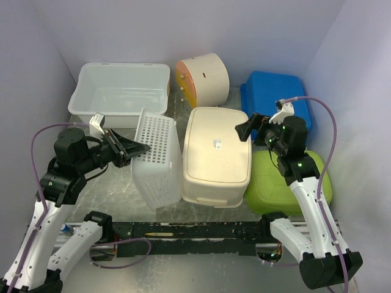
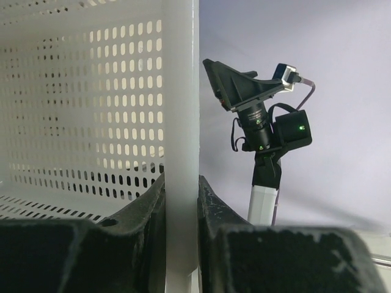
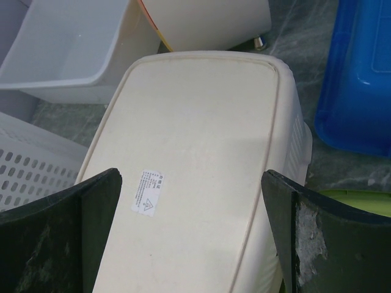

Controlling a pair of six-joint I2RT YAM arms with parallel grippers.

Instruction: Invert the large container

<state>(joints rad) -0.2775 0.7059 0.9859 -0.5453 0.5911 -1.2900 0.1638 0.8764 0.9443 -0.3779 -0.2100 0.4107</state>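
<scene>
Table [image 1: 113, 192] mostly hidden | left fingers [image 2: 143, 213] pinching basket [image 1: 156, 155] wall | right fingers [image 3: 91, 210] spread

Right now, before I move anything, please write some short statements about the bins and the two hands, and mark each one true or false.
1. The left hand is shut on a wall of the white basket with holes. True.
2. The right hand is gripping the cream bin. False: it is open over the bin and grips nothing.
3. The clear tub stands with its opening up. True.
4. The blue bin is at the back left. False: it is at the back right.
5. The white basket sits flat on its bottom. False: it is tipped up on its side.
</scene>
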